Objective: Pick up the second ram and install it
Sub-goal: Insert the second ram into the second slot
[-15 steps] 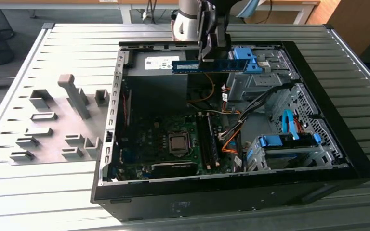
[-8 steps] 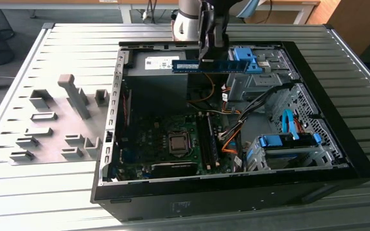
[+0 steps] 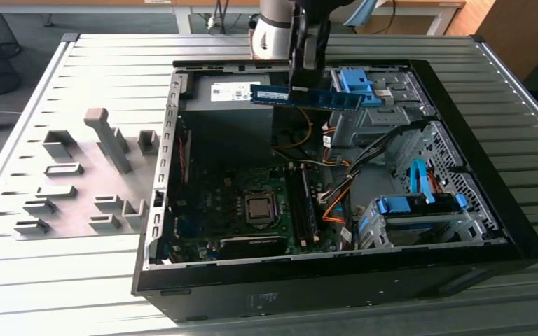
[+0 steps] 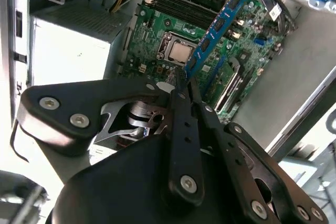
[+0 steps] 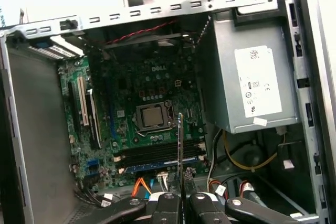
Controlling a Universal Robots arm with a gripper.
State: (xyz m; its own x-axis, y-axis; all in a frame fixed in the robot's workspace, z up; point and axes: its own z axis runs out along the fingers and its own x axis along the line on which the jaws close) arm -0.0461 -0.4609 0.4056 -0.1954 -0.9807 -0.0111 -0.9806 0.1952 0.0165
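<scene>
Long, flat blue-green ram stick pinched between the fingers of the black tool, above the open black computer case.
Nearest, the ribbed grey metal worktop carries the case. Inside the case lies the green motherboard. Farther back, over the case's far half, the stick hangs edge-down, well clear of the motherboard.

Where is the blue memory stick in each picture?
Exterior view: the second ram hangs level in the gripper above the open case.
Second wrist view: the second ram slants from the gripper across the motherboard.
First wrist view: the second ram, edge-on, beside the silver processor.
Shared landmark: the silver processor.
</scene>
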